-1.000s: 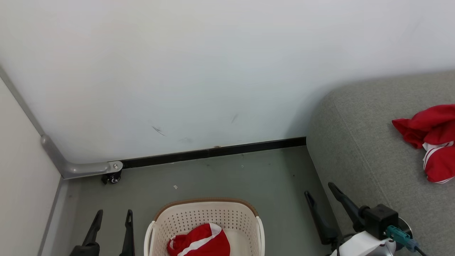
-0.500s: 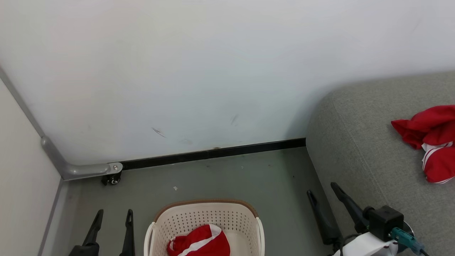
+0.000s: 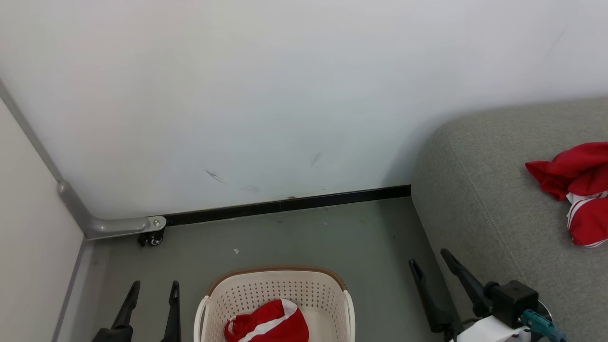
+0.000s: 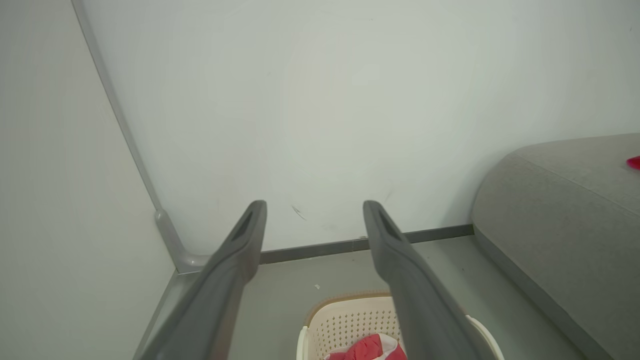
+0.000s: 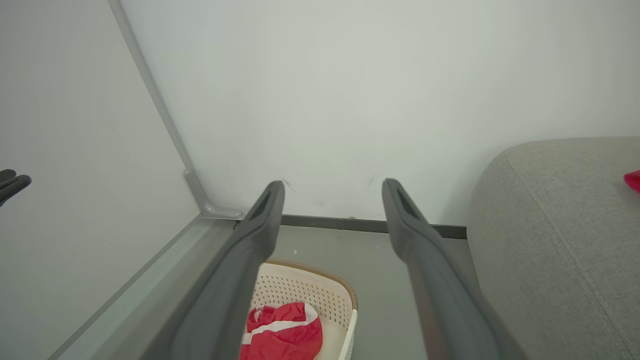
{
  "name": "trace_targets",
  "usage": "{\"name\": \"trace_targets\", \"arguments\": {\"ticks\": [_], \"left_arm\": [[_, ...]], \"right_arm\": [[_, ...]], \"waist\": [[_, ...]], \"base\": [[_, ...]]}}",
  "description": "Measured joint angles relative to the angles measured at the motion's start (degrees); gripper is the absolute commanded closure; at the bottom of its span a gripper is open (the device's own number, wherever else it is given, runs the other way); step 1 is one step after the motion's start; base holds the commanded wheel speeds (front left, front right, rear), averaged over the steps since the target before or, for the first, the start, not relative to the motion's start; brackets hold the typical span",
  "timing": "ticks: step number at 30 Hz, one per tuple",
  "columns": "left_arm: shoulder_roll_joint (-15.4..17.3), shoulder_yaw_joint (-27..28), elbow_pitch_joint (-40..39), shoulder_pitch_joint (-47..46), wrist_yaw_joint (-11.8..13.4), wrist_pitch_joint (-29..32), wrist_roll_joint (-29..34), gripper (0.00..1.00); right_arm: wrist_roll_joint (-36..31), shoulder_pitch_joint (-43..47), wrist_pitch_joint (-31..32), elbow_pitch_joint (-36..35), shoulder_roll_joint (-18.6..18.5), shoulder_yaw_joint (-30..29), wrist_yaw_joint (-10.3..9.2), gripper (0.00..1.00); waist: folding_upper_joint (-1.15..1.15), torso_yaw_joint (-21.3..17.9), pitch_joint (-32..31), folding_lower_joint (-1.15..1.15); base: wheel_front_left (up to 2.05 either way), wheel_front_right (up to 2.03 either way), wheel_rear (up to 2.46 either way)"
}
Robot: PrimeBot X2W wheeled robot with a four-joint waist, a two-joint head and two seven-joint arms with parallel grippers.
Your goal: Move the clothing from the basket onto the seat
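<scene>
From the head, a crumpled red garment [image 3: 577,190] with white stripes lies on the seat [image 3: 484,204], cut off by the right edge; both wrist views catch just a red sliver of it. A second red-and-white bundle [image 3: 268,325] sits in the basket [image 3: 278,271], a perforated cream plastic tub with a brown rim band, its near half cropped. The seat is grey woven fabric with a rounded corner and a stitched seam. The left gripper [image 3: 155,284] and right gripper [image 3: 428,257] hang empty, fingers spread wide apart. Folds hide any print
</scene>
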Motion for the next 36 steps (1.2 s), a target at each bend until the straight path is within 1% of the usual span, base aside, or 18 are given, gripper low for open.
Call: {"name": "trace_targets", "arguments": {"ticks": [16,25,36], "left_arm": [[0.0,-0.1,0.3,0.0,-0.1,0.0,-0.5,0.0],[0.0,-0.5,0.5,0.0,-0.1,0.0,-2.0,0.0],[0.0,-1.7,1.0,0.0,-1.1,0.0,-1.8,0.0]], "right_arm": [[-0.1,0.0,0.0,-0.5,0.0,-1.2,0.0,0.0],[-0.4,0.0,0.0,-0.7,0.1,-1.5,0.0,0.0],[-0.4,1.8,0.0,-0.4,0.1,-2.6,0.0,0.0]], "waist": [[0.0,0.0,0.0,0.0],[0.0,-0.2,0.0,0.0],[0.0,-0.7,0.7,0.0]], "base": [[0.0,0.0,0.0],[0.0,0.0,0.0],[0.0,0.0,0.0]]}}
